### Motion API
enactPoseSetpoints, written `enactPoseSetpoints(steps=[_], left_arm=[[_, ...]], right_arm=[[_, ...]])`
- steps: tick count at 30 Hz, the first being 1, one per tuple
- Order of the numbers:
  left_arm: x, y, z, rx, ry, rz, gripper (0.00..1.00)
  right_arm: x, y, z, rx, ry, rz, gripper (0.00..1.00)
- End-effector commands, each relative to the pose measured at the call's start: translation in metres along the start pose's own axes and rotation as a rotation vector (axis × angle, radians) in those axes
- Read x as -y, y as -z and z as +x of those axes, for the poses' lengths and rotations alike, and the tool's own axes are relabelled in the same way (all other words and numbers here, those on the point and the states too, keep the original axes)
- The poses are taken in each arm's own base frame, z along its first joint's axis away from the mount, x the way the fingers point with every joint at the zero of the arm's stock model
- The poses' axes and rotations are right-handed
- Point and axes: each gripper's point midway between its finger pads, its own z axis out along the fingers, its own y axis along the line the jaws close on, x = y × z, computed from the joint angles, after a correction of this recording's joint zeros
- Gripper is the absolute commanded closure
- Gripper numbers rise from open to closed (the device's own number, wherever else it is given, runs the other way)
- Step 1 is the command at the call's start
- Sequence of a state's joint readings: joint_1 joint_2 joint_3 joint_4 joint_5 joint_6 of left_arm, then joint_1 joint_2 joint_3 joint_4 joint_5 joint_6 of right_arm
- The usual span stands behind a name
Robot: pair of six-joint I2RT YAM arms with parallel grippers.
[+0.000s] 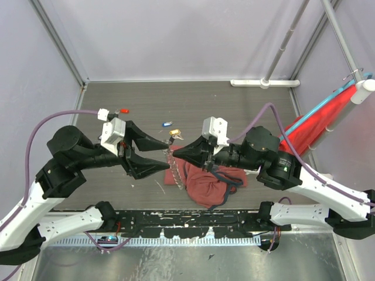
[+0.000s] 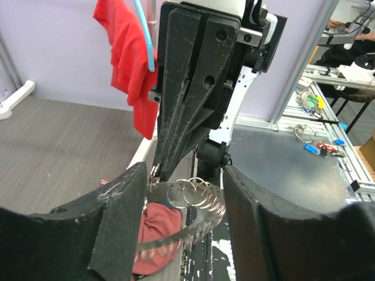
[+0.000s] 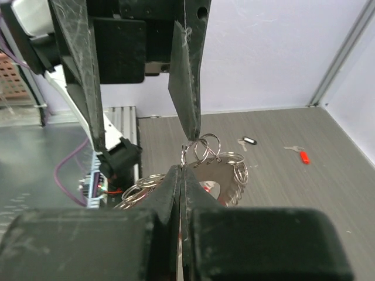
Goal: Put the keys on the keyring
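Two grippers are meeting above the near middle of the counter [image 1: 234, 111], and the keyring [image 3: 231, 170] is hanging between them. Your right gripper [image 3: 182, 175] is reaching toward the left arm with its fingers pressed flat together. At their very tip it appears to be pinching the thin wire of the keyring, though the wire is too fine in every view to be sure. Your left gripper [image 2: 184, 184] is facing it with its fingers spread, one standing on each side of the right gripper's tip and just beside the ring's upper loops. The ring's fringe of small silvery rings is dangling below that tip, over the left edge of the dark-red cloth bag [image 1: 205, 184], which is lying crumpled on the counter under your right arm. The loose keys are lying farther back on the counter. The yellow-headed key [image 1: 174, 134] is sitting just behind the two gripper tips and the blue-headed key [image 1: 167, 124] a little beyond it. The red-headed key [image 1: 123, 110] is resting off to the left, behind your left wrist. In the right wrist view a black-headed key [image 3: 248, 140] is lying on the counter beyond the ring. A bright red cloth [image 1: 319, 123] is hanging along the right wall.
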State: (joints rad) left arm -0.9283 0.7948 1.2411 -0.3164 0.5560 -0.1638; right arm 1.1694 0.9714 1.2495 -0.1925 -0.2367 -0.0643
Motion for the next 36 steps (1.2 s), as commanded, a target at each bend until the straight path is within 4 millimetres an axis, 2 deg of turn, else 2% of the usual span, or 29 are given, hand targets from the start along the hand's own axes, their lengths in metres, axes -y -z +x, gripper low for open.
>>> enactPoseSetpoints(steps=[1,7,10,14,19,21,28,36], left_arm=[[0.002,0.010,-0.011,0.005,-0.040,-0.030,0.35],[-0.007,0.016,-0.005,-0.018,-0.051,-0.087,0.20],[-0.014,0.019,-0.005,-0.015,-0.060,-0.132,0.11],[-0.022,0.022,-0.005,-0.002,-0.089,-0.176,0.09],[-0.023,0.022,-0.003,0.013,-0.144,-0.168,0.12],[-0.022,0.022,-0.002,0.023,-0.168,-0.156,0.17],[-0.021,0.019,0.006,0.041,-0.243,-0.120,0.26],[-0.015,0.015,0.009,0.071,-0.288,-0.067,0.37]], right_arm=[[0.013,0.016,-0.038,0.100,0.168,0.064,0.99],[-0.004,0.032,-0.036,0.159,0.493,-0.046,0.99],[-0.003,0.034,-0.036,0.157,0.604,-0.052,0.99],[-0.001,0.035,-0.031,0.123,0.736,-0.073,0.99],[0.000,0.034,-0.026,0.095,0.902,-0.107,0.99],[0.001,0.034,-0.027,0.090,0.944,-0.108,0.99],[-0.002,0.036,-0.024,0.086,1.065,-0.144,0.99],[-0.014,0.040,-0.018,0.117,1.161,-0.216,0.99]])
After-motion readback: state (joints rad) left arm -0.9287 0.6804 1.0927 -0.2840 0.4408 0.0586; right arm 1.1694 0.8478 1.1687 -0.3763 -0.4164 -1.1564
